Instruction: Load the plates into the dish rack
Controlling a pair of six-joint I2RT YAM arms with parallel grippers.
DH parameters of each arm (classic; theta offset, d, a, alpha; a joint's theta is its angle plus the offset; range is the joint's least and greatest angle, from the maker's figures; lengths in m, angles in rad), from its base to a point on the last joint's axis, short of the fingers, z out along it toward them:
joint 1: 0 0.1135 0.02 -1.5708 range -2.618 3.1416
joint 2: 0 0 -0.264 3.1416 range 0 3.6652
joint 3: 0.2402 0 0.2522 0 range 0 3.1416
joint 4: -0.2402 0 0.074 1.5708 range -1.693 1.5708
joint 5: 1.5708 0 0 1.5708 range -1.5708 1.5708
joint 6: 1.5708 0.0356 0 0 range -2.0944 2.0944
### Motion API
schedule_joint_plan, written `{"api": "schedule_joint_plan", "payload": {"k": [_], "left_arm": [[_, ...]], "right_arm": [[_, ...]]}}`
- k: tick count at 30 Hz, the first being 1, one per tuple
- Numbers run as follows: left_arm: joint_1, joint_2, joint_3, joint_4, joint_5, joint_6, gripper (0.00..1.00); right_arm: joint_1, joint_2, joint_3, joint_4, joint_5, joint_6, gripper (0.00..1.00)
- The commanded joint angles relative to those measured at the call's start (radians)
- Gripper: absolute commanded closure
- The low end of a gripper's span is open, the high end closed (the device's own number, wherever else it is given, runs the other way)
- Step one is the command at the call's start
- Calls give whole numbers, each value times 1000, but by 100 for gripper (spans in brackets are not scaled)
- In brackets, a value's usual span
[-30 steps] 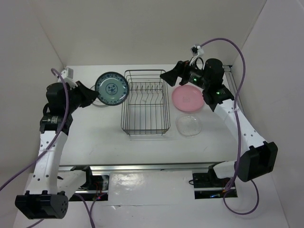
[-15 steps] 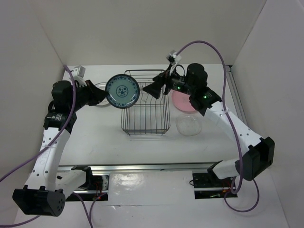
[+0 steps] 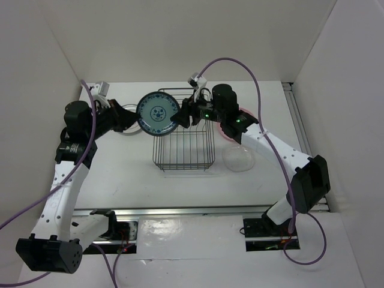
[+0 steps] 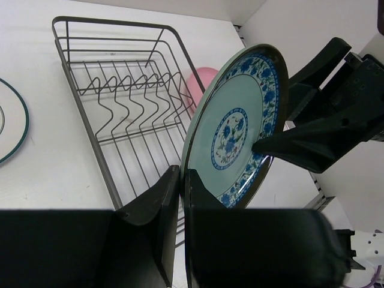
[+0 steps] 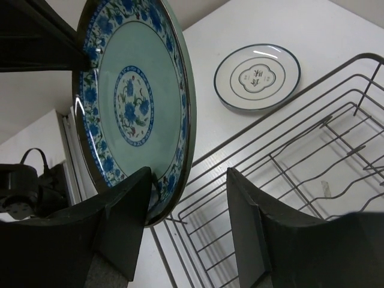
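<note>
The dark teal patterned plate (image 3: 157, 113) is held on edge above the far left corner of the black wire dish rack (image 3: 157, 144). My left gripper (image 3: 133, 118) is shut on its left rim (image 4: 182, 174). My right gripper (image 3: 180, 115) is open, with the plate's opposite rim (image 5: 135, 96) between its fingers, close to the left one (image 5: 187, 174). The white plate with grey rings (image 5: 257, 77) lies flat left of the rack. The pink plate (image 3: 224, 131) lies right of the rack, partly hidden by my right arm. The clear glass plate (image 3: 240, 159) lies nearer, to the right of the rack.
The rack (image 4: 66, 72) holds no plates and has a row of upright prongs (image 4: 132, 90) along its middle. White walls enclose the table at the back and sides. A purple cable (image 3: 252, 72) arcs above my right arm.
My left arm has carried the teal plate to the right, over the rack's far left corner. My right arm has swung left from above the pink plate to the teal plate's rim.
</note>
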Motion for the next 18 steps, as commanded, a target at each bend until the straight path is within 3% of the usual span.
{"api": "schedule_joint_plan", "payload": {"k": [1,18], "left_arm": [[-3,-15,-10,84,28,3,100],[-3,4,-19,64,16,14,100]], "right_arm": [[4,-4,62,21,16,-20,40],[-5,-26,80,63,57,-1,38]]}}
